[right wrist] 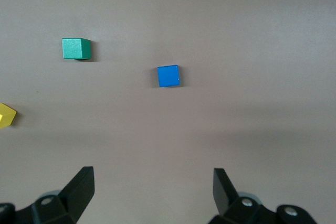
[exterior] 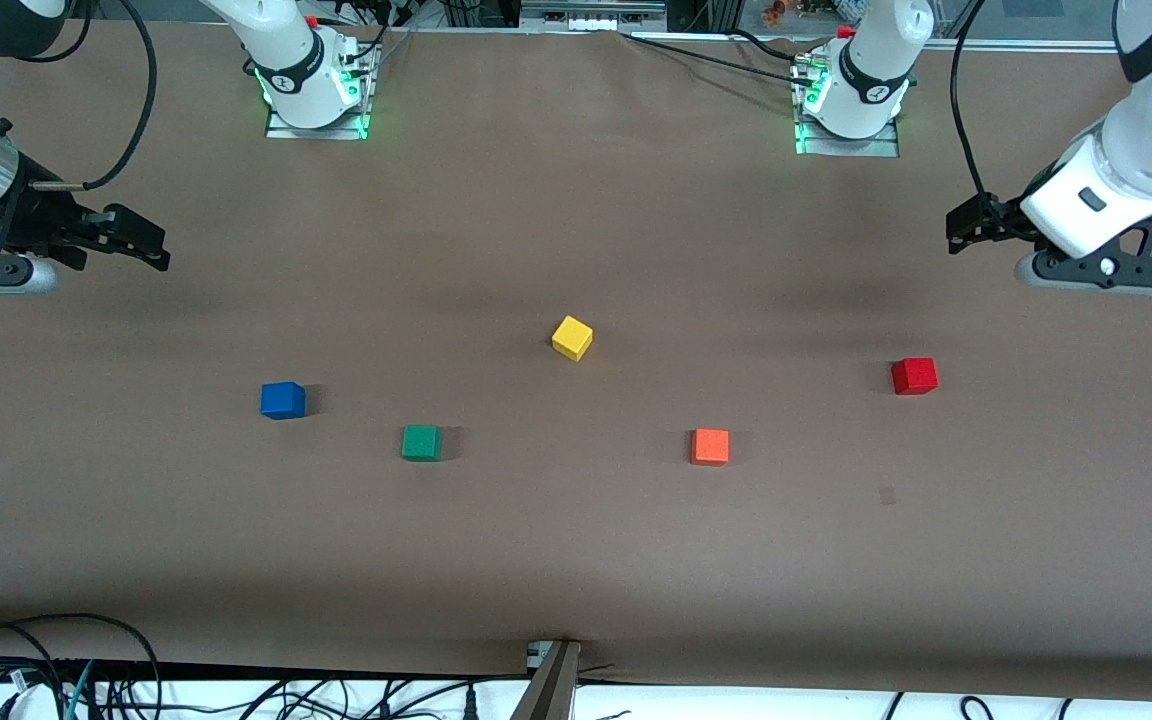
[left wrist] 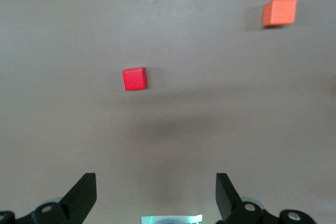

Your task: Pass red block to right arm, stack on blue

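Task not yet begun; 5 cubes lie singly on the brown tabletop [exterior: 576, 560], none touching another: 1 red block [exterior: 914, 376], 1 blue cube [exterior: 283, 400], 1 yellow cube [exterior: 572, 337], 1 green cube [exterior: 421, 442], 1 orange cube [exterior: 710, 446].

Landmark: yellow cube, mid-tabletop. Red block lies toward the left arm's end from it, slightly nearer the front camera; blue cube toward the right arm's end, likewise slightly nearer. The spacing likely leaves each block graspable without disturbing neighbours.

Left end effector [exterior: 966, 228] hangs above the tabletop at its own end, fingers spread wide, holding nothing; red block sits within its wrist view, apparently lined up for approach.

Right end effector [exterior: 141, 245] waits over its own end, wide open, empty, blue cube below.
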{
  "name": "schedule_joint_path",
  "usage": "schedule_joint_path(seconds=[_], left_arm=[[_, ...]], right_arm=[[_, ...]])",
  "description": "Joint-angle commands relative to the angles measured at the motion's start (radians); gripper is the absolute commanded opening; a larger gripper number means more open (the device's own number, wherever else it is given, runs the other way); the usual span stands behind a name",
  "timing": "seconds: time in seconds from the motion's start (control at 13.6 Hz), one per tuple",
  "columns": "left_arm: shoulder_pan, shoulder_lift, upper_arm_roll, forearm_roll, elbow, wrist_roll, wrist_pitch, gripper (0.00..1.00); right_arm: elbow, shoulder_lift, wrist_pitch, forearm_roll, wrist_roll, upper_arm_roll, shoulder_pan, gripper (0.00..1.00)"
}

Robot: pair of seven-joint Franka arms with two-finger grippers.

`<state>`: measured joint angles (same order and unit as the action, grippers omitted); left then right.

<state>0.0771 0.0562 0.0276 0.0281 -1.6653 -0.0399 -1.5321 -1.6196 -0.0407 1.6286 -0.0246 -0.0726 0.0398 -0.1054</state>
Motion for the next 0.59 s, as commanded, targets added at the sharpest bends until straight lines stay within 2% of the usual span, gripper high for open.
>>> schedule_joint_path(seconds=[0.0,0.22,0.52], left_arm=[[-0.011,0.111,-0.002,0.010,0.033,0.002,0.013,1.00],[-0.045,0.195,0.000,0.022,0.027,0.008,-0.014,1.00],[-0.049,0.263,-0.002,0.029,-0.043,0.008,-0.221,1.00]], right_arm=[[0.010,0.005,-0.006,0.002,0.007,-0.003,0.000,1.00],[0.010,0.005,-0.007,0.000,0.007,-0.003,0.000,1.00],[0.010,0.005,-0.010,-0.001,0.005,-0.001,0.000,1.00]])
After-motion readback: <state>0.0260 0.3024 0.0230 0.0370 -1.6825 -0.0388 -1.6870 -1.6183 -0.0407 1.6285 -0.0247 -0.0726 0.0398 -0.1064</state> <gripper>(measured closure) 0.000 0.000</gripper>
